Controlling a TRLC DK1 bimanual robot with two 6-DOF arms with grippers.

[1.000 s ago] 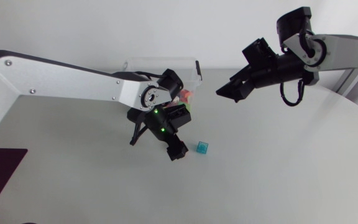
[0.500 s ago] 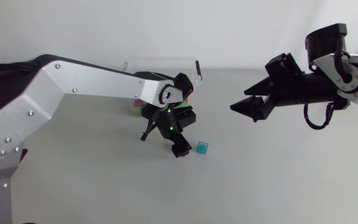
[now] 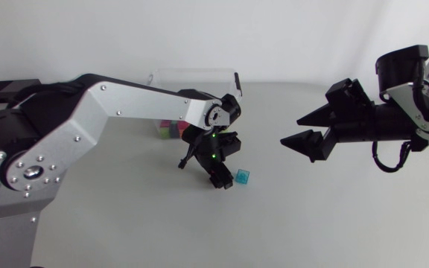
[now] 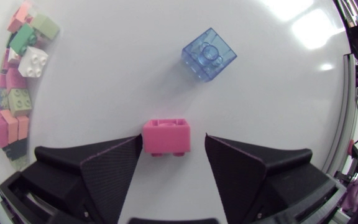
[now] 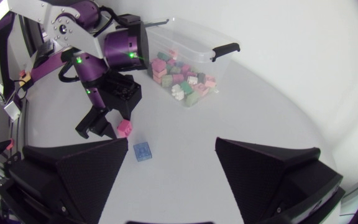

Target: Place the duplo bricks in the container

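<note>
A pink brick [image 4: 166,137] lies on the white table between the fingers of my left gripper [image 4: 169,158]. One finger is at its side and a gap shows at the other, so the gripper is open. Ahead of it sits a translucent blue brick [image 4: 209,54]. In the head view the left gripper [image 3: 203,173] points down just left of the blue brick [image 3: 242,176] and hides the pink one. The clear container [image 3: 196,77] stands behind it with several bricks inside. My right gripper [image 3: 290,132] hovers open and empty at the right, above the table.
The right wrist view looks across at the left gripper [image 5: 98,127], the pink brick [image 5: 124,128], the blue brick [image 5: 142,151] and the container [image 5: 188,62] with its handle. Several coloured bricks [image 4: 14,81] in the container lie beside the left gripper.
My left gripper has shifted right and down toward the bricks, and its fingers have drawn closer together. My right arm has pulled back to the right, still open.
</note>
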